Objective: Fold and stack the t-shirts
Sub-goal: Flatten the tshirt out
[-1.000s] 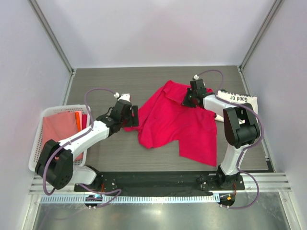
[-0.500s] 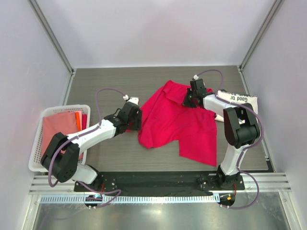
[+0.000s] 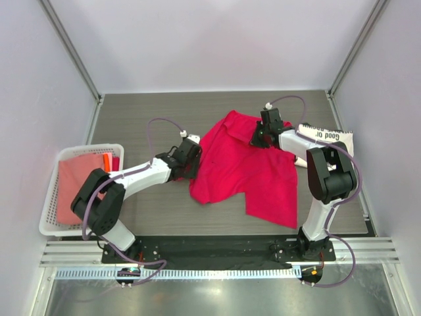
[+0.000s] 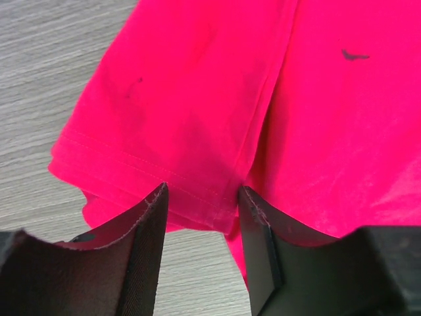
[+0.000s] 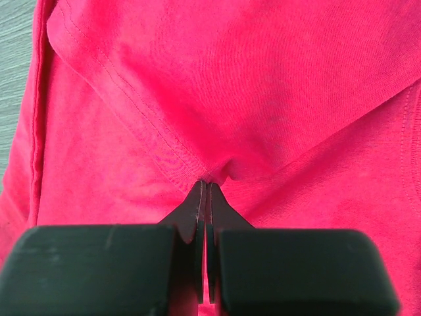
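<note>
The crimson-pink t-shirt (image 3: 243,171) lies crumpled across the middle of the table. It fills the left wrist view (image 4: 217,105) and the right wrist view (image 5: 230,99). My left gripper (image 3: 195,158) is open at the shirt's left edge, its jaws either side of a hemmed sleeve edge (image 4: 197,197). My right gripper (image 3: 261,138) is shut on a pinch of the shirt's cloth (image 5: 217,172) near its far side. The cream t-shirt (image 3: 327,137) with black lettering lies at the right, partly under the right arm.
A white lattice basket (image 3: 49,197) with pink cloth inside stands at the left edge. The enclosure walls ring the grey wood-grain table (image 3: 151,118). The arm bases sit on the black plate at the near edge.
My left gripper has moved slightly right and down at the crimson shirt's left edge. The right gripper and the shirt have stayed still.
</note>
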Available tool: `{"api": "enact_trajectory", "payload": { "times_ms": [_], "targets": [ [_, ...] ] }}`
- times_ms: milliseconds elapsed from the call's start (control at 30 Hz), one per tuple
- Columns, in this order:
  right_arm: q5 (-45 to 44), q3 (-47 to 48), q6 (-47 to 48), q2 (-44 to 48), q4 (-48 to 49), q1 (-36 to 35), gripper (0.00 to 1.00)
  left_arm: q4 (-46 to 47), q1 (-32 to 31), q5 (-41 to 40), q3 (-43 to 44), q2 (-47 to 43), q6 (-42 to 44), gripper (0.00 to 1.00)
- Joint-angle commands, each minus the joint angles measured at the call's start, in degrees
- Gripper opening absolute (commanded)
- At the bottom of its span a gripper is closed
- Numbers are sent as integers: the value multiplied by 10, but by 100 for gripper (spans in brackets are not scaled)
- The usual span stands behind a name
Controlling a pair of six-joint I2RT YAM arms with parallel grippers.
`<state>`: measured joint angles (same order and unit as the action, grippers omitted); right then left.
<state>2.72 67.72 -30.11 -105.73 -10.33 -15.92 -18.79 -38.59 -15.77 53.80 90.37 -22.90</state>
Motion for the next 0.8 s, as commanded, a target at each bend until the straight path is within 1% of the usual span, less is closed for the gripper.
{"api": "enact_trajectory", "payload": {
  "times_ms": [0,67,100,167,200,233,267,567,633,700,733,767],
  "targets": [
    [5,5,2,31,16,5,1,-12,-7,-22,27,12,14,47],
    [5,4,3,33,15,5,1,-13,-9,-19,32,17,17,43],
    [6,4,2,33,16,5,1,-16,-9,-19,33,18,16,36],
    [7,3,1,34,17,7,1,-18,-9,-22,39,19,15,25],
    [7,3,1,35,16,7,1,-22,-9,-26,41,19,14,13],
    [6,3,2,35,16,8,1,-23,-9,-26,43,18,14,5],
    [8,3,1,36,17,9,1,-25,-9,-28,45,15,11,0],
    [7,21,0,52,0,24,1,-57,-4,-80,75,-38,-31,0],
    [4,42,-4,54,-18,38,1,-76,11,-81,91,-48,-49,0],
    [10,60,-11,56,-27,50,1,-91,31,-79,105,-49,-84,0],
    [10,90,-11,55,-39,64,1,-94,61,-71,130,-46,-93,0],
    [10,108,-12,50,-48,70,1,-113,76,-53,148,-41,-100,0]
  ]
}}
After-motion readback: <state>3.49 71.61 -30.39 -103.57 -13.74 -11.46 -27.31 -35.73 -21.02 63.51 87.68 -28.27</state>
